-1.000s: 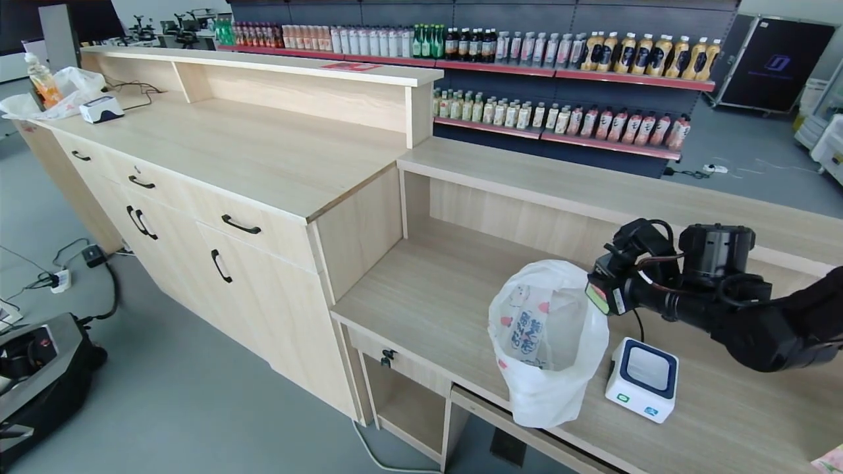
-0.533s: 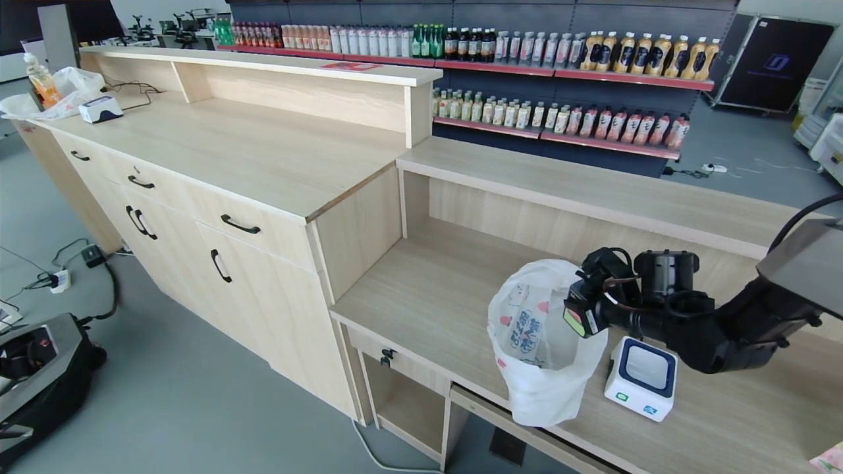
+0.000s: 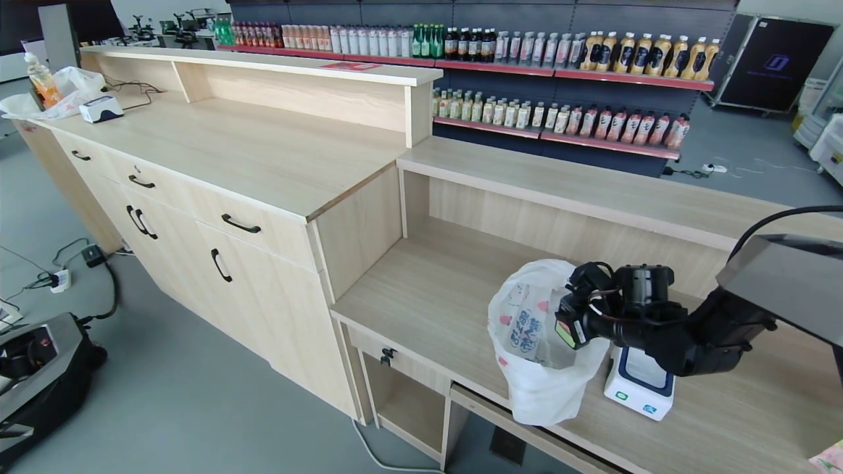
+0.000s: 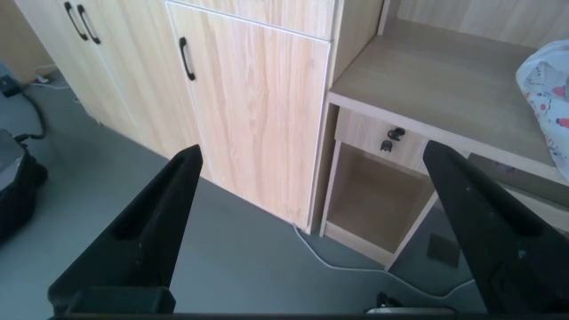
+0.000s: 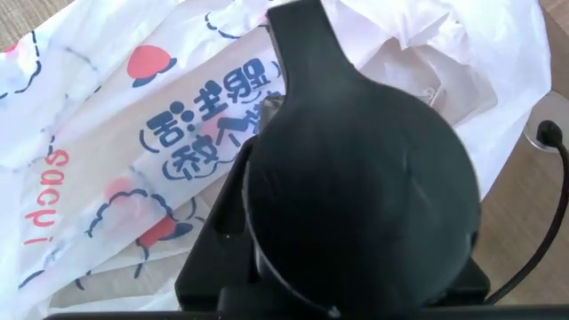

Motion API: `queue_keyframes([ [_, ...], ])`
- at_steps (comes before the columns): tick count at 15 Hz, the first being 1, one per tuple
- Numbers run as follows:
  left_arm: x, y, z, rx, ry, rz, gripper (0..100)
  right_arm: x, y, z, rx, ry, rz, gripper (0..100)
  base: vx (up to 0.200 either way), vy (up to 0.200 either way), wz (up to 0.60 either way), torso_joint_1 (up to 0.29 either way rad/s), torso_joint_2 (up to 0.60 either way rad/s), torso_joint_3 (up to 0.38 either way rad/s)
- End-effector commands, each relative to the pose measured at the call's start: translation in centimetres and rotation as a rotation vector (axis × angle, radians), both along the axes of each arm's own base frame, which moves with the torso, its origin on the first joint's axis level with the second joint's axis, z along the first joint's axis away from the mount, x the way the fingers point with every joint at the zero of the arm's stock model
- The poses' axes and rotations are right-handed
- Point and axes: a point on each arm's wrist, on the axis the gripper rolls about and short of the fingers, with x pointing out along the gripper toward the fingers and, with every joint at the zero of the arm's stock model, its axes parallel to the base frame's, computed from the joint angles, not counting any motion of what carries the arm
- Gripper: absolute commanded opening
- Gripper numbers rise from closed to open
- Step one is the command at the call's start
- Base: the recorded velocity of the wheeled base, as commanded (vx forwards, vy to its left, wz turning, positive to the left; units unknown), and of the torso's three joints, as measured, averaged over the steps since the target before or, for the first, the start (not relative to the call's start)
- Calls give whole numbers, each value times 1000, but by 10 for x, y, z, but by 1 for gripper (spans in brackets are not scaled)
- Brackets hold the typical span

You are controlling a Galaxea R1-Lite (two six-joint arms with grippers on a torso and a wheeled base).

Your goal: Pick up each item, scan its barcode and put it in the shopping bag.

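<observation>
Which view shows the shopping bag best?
The head view shows most of the shopping bag on the counter. The right gripper hides part in the right wrist view; the left wrist view catches an edge.

The right arm [image 3: 691,329] covers the upper part of the scanner [image 3: 642,394]. A black rounded shape [image 5: 356,187] blocks much of the bag [image 5: 107,133], so what lies inside cannot be made out. On the bench [image 3: 724,421], a pink thing [image 3: 831,459] is cut off by the head view's corner.
</observation>
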Motion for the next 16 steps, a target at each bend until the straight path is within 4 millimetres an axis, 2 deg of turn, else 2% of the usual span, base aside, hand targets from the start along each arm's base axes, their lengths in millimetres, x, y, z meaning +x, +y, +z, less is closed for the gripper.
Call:
queue_keyframes([
  [1, 0, 0, 0, 0, -1, 0, 100, 9, 2, -11, 18, -1, -4, 0, 0, 0, 0, 0, 0, 0],
  [4, 0, 0, 0, 0, -1, 0, 100, 21, 5, -16, 36, -24, -9, 0, 0, 0, 0, 0, 0, 0],
  [9, 0, 0, 0, 0, -1, 0, 100, 24, 3, -31, 37, -18, -18, 0, 0, 0, 0, 0, 0, 0],
  [10, 0, 0, 0, 0, -1, 0, 100, 24, 3, -32, 37, -16, -18, 100, 0, 0, 0, 0, 0, 0],
  [14, 0, 0, 0, 0, -1, 0, 100, 23, 0, -27, 95, -23, -51, 100, 0, 0, 0, 0, 0, 0],
  [15, 0, 0, 0, 0, -1, 0, 100, 22, 0, -14, 124, -44, -62, 100, 0, 0, 0, 0, 0, 0],
  [16, 0, 0, 0, 0, -1, 0, 100, 21, -2, 8, 148, -77, -70, 100, 0, 0, 0, 0, 0, 0],
])
